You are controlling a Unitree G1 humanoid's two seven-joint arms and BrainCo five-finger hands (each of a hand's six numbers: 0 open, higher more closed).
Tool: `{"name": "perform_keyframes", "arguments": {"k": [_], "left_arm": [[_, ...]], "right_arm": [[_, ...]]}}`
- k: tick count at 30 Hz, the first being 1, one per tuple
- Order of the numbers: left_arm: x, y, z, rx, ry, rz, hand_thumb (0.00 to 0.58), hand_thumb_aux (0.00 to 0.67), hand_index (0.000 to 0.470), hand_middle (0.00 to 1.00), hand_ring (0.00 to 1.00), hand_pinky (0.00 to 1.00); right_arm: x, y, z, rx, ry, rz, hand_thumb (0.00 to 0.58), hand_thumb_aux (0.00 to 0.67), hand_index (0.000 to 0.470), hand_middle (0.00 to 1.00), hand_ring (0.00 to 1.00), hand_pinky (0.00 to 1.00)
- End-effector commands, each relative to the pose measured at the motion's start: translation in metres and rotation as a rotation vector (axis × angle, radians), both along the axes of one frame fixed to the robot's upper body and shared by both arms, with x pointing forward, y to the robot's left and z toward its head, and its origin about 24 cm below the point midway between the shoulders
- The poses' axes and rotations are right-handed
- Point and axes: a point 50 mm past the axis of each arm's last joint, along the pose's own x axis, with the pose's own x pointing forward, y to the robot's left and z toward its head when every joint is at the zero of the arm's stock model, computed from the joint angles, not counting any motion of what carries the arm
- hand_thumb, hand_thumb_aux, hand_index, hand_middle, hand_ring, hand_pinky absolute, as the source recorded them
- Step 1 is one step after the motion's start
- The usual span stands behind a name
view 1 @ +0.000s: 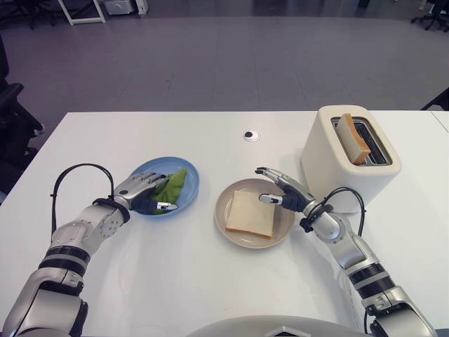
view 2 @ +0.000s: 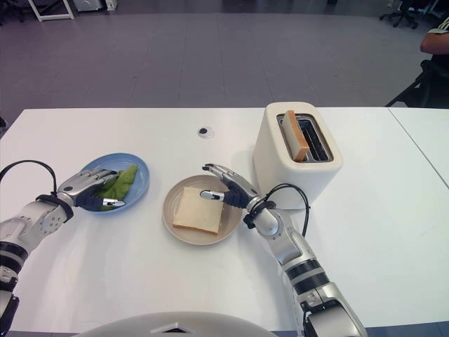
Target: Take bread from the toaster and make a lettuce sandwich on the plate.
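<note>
White, smooth, matte table (view 1: 210, 281).

Toward 9 o'clock on it, left hand (view 1: 144, 191): grey metal shell, dark palm. Forearm coming in from 7 o'clock, with a thin black cable loop (view 1: 78, 170) at the wrist. Lies low over the 8 o'clock part of a blue plate (view 1: 188, 170), right against the lettuce (view 1: 172, 185). Open, not closed on the leaf.

Blue plate round, shallow, a little glossy. Lettuce crinkled, bright green, stretched inside this plate from 1 o'clock down to 7 o'clock.

At 12 o'clock of the table, a small flat round disc (view 1: 251, 135), black with a pale ring.

Near the middle, round beige plate (view 1: 226, 203), raised rim, dull finish. On it a square bread slice (view 1: 250, 214), lying flat: pale soft crumb, thin tan crust.

Right hand (view 1: 284, 191) above the 2 o'clock rim of the beige plate. Spread wide, holding nothing, fingers stretched toward 10 o'clock. Forearm rising from 5 o'clock, a second cable loop (view 1: 349, 192) curling at the wrist.

At 3 o'clock of the table, toaster (view 1: 330, 158), just beside the right hand at its 2 o'clock. Cream, smooth, boxy with rounded corners, two metal-lined slots on top. In the left slot a toasted slice (view 1: 353, 138), upright, brown at the crust, standing well out of the top.
</note>
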Motion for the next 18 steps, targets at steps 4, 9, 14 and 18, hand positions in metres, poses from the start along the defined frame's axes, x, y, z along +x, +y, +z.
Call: {"name": "perform_keyframes", "arguments": {"k": [4, 9, 14, 18], "left_arm": [[-0.002, -0.004, -0.008, -0.024, 0.023, -0.030, 0.580, 0.670, 0.470, 0.00, 0.00, 0.00], [0.004, -0.010, 0.003, -0.085, -0.071, -0.075, 0.580, 0.670, 0.470, 0.00, 0.00, 0.00], [0.012, -0.013, 0.020, -0.126, -0.194, -0.111, 0.580, 0.670, 0.470, 0.00, 0.00, 0.00], [0.012, -0.019, 0.028, -0.181, -0.244, -0.160, 0.580, 0.670, 0.470, 0.00, 0.00, 0.00]], "right_arm": [[0.000, -0.002, 0.002, 0.010, 0.000, -0.001, 0.000, 0.000, 0.000, 0.00, 0.00, 0.00], [0.000, -0.003, 0.002, 0.016, -0.003, -0.008, 0.000, 0.000, 0.000, 0.00, 0.00, 0.00], [0.000, -0.004, 0.004, 0.029, -0.015, -0.016, 0.000, 0.000, 0.000, 0.00, 0.00, 0.00], [0.000, -0.004, 0.008, 0.044, -0.029, -0.021, 0.000, 0.000, 0.000, 0.00, 0.00, 0.00]]}}
